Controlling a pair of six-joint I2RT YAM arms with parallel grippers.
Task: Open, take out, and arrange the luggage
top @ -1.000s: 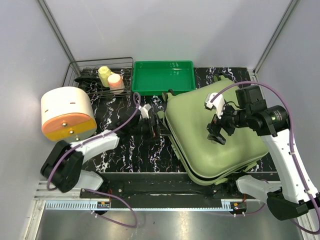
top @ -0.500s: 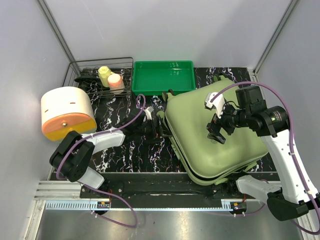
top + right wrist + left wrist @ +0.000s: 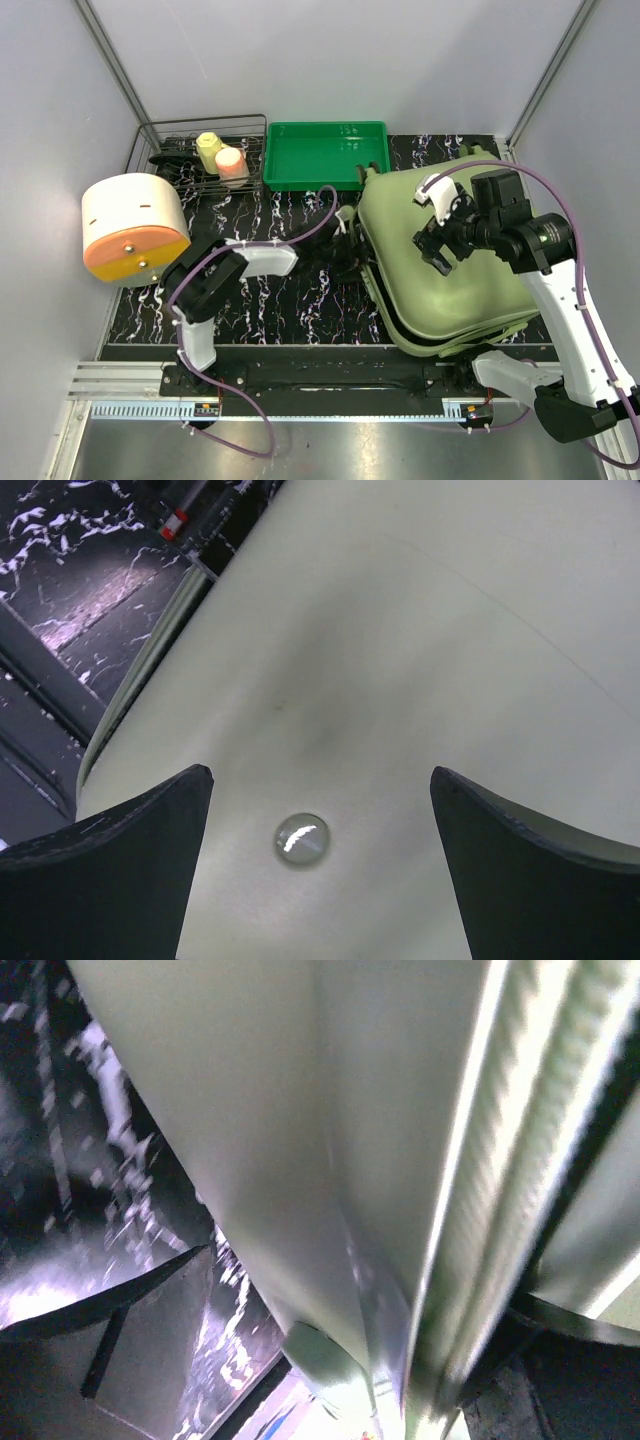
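Luggage [image 3: 455, 295] under wide-spread right gripper [image 3: 320, 780]

Pale grey walls [image 3: 300, 60] enclose black marbled tabletop [image 3: 300, 312].

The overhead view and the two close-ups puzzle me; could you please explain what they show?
Two robot arms are bolted at a black marbled table. The overhead camera looks down on both; each close-up comes from a wrist camera. On the table: a pale green suitcase, a green tray, a wire rack and a round cream-and-orange container. The left gripper sits at the suitcase's zip edge; its grip is unclear. The right gripper hovers open over the shell, holding nothing.
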